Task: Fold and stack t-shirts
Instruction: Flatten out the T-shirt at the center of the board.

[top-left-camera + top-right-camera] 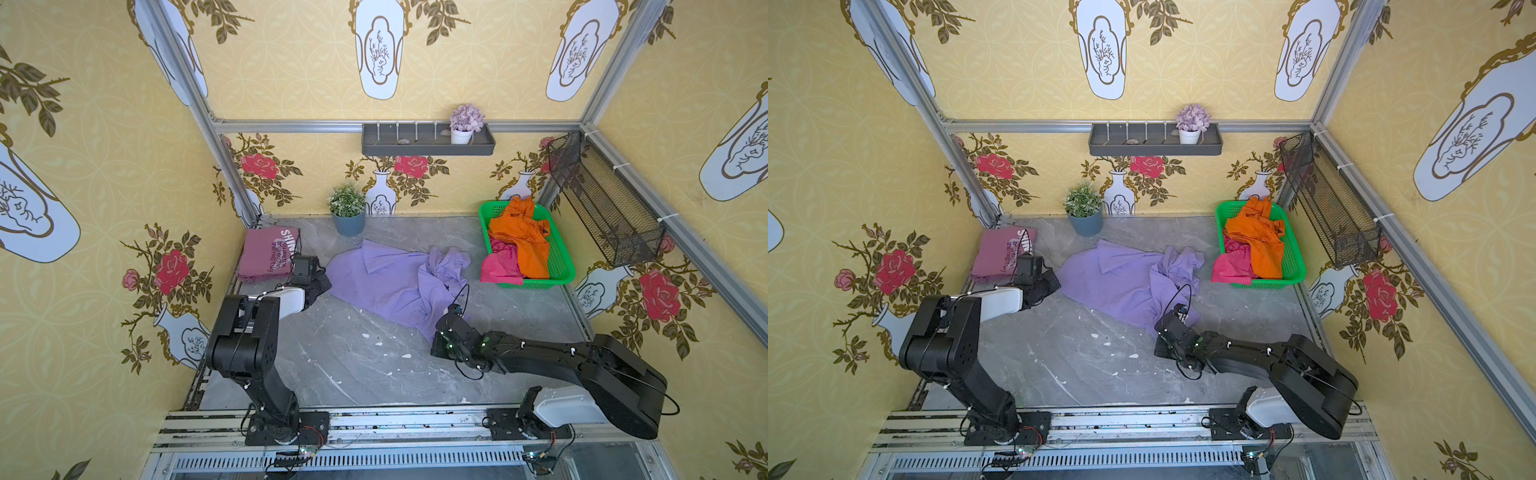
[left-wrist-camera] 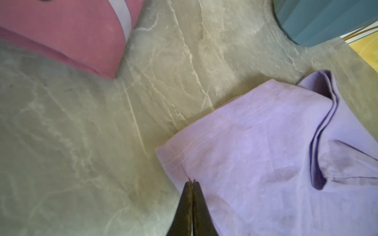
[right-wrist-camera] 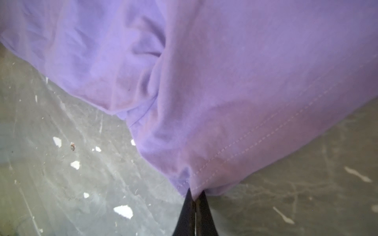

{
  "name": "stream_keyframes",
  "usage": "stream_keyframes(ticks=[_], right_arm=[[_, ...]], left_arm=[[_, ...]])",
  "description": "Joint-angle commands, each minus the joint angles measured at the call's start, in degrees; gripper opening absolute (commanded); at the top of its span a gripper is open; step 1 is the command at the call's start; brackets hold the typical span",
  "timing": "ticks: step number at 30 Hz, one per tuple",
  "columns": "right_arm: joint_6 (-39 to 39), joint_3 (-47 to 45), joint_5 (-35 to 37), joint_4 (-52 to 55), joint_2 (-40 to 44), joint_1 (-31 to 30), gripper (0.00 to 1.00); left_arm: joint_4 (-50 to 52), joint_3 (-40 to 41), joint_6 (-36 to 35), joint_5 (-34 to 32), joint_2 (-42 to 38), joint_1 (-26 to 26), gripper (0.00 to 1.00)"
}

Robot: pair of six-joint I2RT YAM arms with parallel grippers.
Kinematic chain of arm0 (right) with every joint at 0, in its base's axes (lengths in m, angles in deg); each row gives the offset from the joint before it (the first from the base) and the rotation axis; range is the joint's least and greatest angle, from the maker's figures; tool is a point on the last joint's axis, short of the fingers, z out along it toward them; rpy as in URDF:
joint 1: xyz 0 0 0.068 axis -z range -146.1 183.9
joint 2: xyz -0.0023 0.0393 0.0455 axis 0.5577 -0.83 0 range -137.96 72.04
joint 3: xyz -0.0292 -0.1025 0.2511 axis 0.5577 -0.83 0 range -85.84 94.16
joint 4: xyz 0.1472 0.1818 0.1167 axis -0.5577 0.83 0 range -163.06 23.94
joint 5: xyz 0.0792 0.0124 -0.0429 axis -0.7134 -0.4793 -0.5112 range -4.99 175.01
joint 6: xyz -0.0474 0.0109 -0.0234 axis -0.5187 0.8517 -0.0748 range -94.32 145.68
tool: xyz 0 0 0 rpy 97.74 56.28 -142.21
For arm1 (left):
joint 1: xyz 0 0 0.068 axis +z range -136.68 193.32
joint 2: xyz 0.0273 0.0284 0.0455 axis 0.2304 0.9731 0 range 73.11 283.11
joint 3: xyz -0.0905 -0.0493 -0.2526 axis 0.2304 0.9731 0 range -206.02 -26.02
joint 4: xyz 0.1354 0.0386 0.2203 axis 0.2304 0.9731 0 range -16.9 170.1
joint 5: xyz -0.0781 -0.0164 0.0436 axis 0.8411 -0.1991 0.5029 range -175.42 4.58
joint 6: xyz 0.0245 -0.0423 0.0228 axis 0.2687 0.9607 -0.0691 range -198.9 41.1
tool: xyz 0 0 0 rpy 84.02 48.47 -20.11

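In both top views you have the lavender purple cotton t-shirt [image 1: 386, 282] lying unfolded in the middle of the grey marbled worktop [image 1: 353, 365]. Its end toward the green plastic basket [image 1: 561, 266] is bunched up. That basket holds a plain orange t-shirt [image 1: 519, 237] and a magenta t-shirt [image 1: 500, 266], both waiting. A dusty mauve t-shirt [image 1: 266, 253] sits folded in the far left corner. Your left arm [image 1: 249, 332] reaches the lavender shirt's left edge and your right arm [image 1: 540, 353] its near corner. From up here you cannot read either grip.

The left wrist view settles one side. The left tool [image 2: 192, 182] has its jaws pressed together on the stitched hem corner, seemingly pinching cloth. This view also shows the folded mauve edge near that corner and a blue-grey ribbed pot [image 2: 327, 20] beyond.

In the right wrist view the right tool [image 3: 195, 194] is clamped on the other hem corner, and the fabric tents up to its tips. Only here can you see the white chips in the worktop close up.

You appear to be at the spread-out step, before any fold. Next, lift both corners together, draw the hem taut, and lay the shirt flat, clear of the mauve one.
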Motion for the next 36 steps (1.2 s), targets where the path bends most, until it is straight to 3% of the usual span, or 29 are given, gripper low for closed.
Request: stream_keyframes(ticks=[1, 5, 8, 9, 10, 11, 13, 16, 18, 22, 25, 27, 31, 36], right_arm=[[0.3, 1.7, 2.1, 5.5, 4.3, -1.3, 0.00], [5.7, 4.0, 1.8, 12.5, 9.4, -7.2, 0.00], [10.2, 5.6, 1.2, 14.7, 7.4, -12.3, 0.00], [11.6, 6.1, 0.6, 14.6, 6.1, -13.7, 0.13], [12.9, 6.9, 0.1, 14.2, 3.9, -15.5, 0.37], [13.6, 8.1, -0.7, 13.8, 1.4, -16.9, 0.54], [13.3, 11.8, -0.8, 15.7, -2.5, -19.1, 0.64], [11.4, 18.8, 7.4, 28.4, -1.5, -19.9, 0.71], [9.4, 18.5, 11.3, 34.7, 4.1, -15.6, 0.71], [2.4, 9.8, 7.8, 34.1, 14.6, -1.8, 0.71], [-0.1, 5.9, 7.3, 34.6, 17.3, 5.1, 0.71], [-1.7, 2.8, 5.3, 31.0, 18.7, 8.4, 0.70], [-3.3, 0.4, 2.9, 24.2, 18.7, 10.9, 0.70], [-3.2, -2.8, -0.7, 12.8, 12.6, 12.2, 0.66]], left_arm=[[1.3, 1.1, -0.5, -2.3, -2.6, 0.8, 0.00], [1.3, 1.8, -0.5, -2.6, -3.8, 1.3, 0.00], [0.3, 1.9, -0.1, -1.6, -2.9, 1.3, 0.00], [0.2, 1.8, -0.1, -1.4, -2.6, 1.3, 0.00], [0.3, 1.6, -0.1, -1.4, -2.3, 1.4, 0.00], [0.4, 1.5, -0.2, -1.5, -2.1, 1.5, 0.00], [0.7, 1.2, -0.6, -1.7, -2.2, 1.6, 0.00], [0.7, 1.4, -0.7, -1.7, -2.7, 2.2, 0.00], [0.8, 1.5, -0.6, -1.8, -2.8, 2.4, 0.00], [0.6, 1.8, -0.6, -0.7, -2.5, 2.3, 0.02], [0.3, 2.3, -0.6, -0.9, -2.9, 2.3, 0.34], [0.0, 2.7, -0.6, -1.0, -3.4, 2.2, 0.45], [-0.1, 2.3, -0.5, -0.9, -3.7, 2.2, 0.45], [0.4, 2.2, -0.5, -0.8, -4.2, 2.2, 0.45]])
